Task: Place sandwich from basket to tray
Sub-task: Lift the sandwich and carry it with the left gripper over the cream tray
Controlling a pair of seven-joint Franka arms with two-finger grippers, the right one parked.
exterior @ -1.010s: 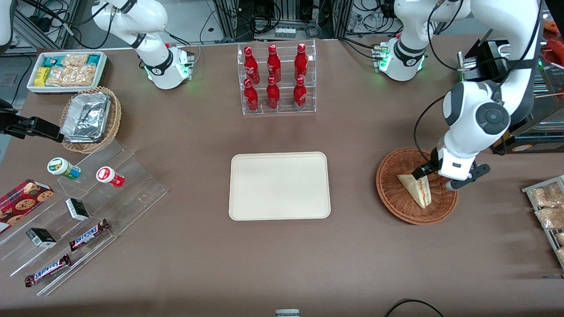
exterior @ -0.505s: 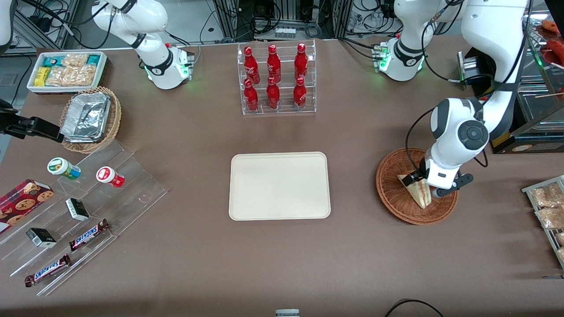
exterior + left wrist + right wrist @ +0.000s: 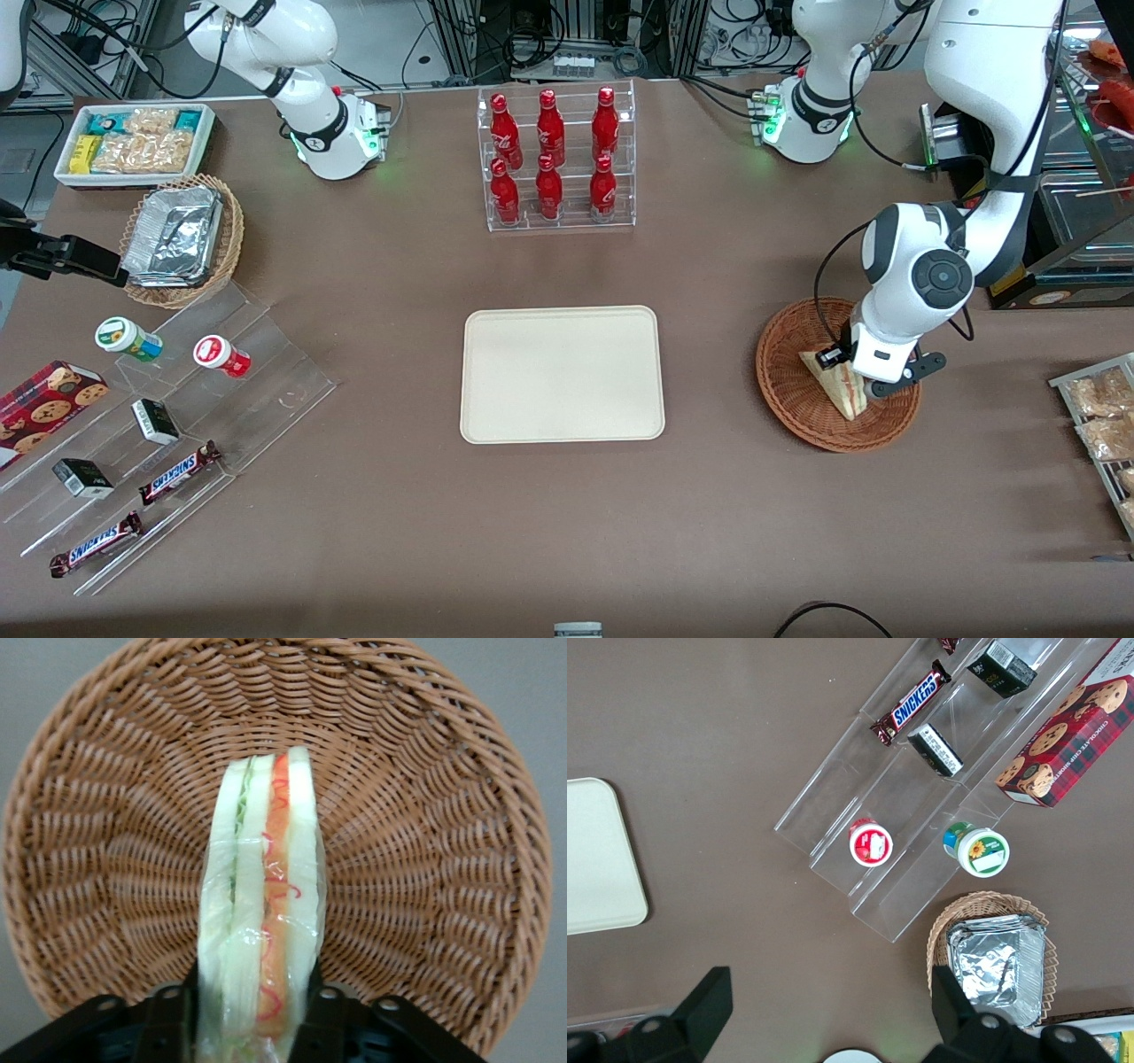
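Moved: gripper [image 3: 858, 372] has sunk lower into the basket [image 3: 788, 403].
Grip: fingers [image 3: 173, 1014] flank the sandwich [image 3: 261, 930]; closure unclear.
Advice: squeeze gently, lift straight, then cross to tray [image 3: 562, 374].

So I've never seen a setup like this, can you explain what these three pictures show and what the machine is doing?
Two white robot arms stand at a brown table. One picture looks at them from the front; the others come from cameras on their wrists. The working arm's two-finger gripper is down in the round reddish-brown wicker basket, one finger on each side of the triangular wrapped sandwich. Whether it grips yet is unclear. The cream rectangular tray lies bare nearby, with red bottles and snacks around.
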